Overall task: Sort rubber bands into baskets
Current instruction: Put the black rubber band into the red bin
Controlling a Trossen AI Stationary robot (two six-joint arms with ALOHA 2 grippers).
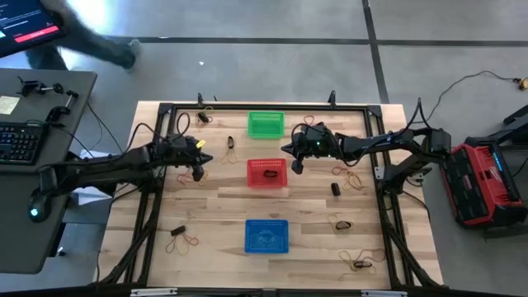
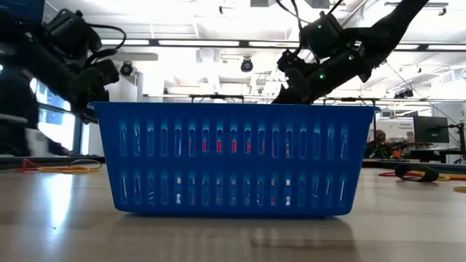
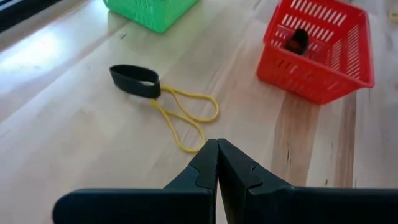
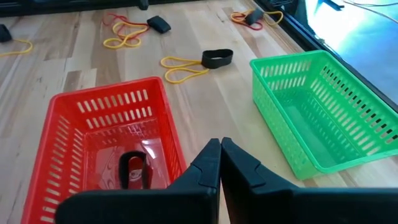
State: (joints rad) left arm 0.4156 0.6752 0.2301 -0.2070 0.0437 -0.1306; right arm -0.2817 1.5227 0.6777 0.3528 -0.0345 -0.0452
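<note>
Three baskets line up down the table's middle: green (image 1: 266, 124) at the back, red (image 1: 267, 172), blue (image 1: 266, 235) in front. A black rubber band (image 4: 132, 168) lies in the red basket (image 4: 106, 143). Loose rubber bands lie scattered: a black one (image 3: 135, 81) joined to a yellow one (image 3: 186, 112) between the left gripper and the green basket (image 3: 152, 12), others at the right (image 1: 355, 177) and front (image 1: 181, 238). My left gripper (image 1: 198, 173) is shut and empty, left of the red basket. My right gripper (image 1: 297, 165), shut and empty, hovers at the red basket's right rim.
A black metal frame (image 1: 157, 206) runs along the table's edges. A grey desk with a keyboard (image 1: 21, 140) stands to the left, and a red case (image 1: 487, 181) sits on the floor at the right. A blurred person (image 1: 99, 41) is at the back left.
</note>
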